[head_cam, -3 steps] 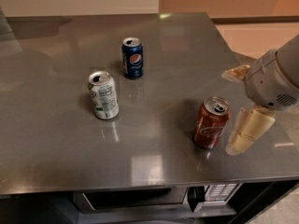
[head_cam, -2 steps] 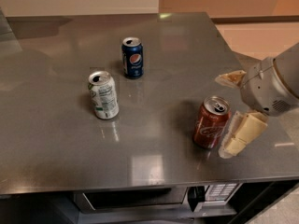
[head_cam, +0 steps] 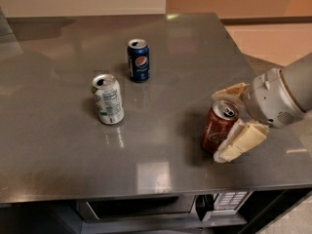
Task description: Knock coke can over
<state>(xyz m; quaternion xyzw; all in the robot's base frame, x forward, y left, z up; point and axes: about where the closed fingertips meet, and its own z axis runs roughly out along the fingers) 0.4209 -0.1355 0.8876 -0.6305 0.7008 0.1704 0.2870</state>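
Note:
The coke can [head_cam: 218, 126], red with a silver top, stands on the grey table [head_cam: 58, 160] near its front right. My gripper [head_cam: 233, 122] comes in from the right with its jaws open around the can. One cream finger [head_cam: 240, 141] touches the can's front right side. The other finger [head_cam: 230, 91] is just behind the can's top.
A dark blue Pepsi can [head_cam: 138, 60] stands upright at the table's middle back. A white and green can [head_cam: 107, 99] stands upright left of centre. A microwave [head_cam: 146, 206] sits under the table's front edge. The table's right edge lies under my arm.
My gripper has moved left onto the coke can, its fingers now bracketing it. The can has not shifted or tilted. The other two cans have not moved.

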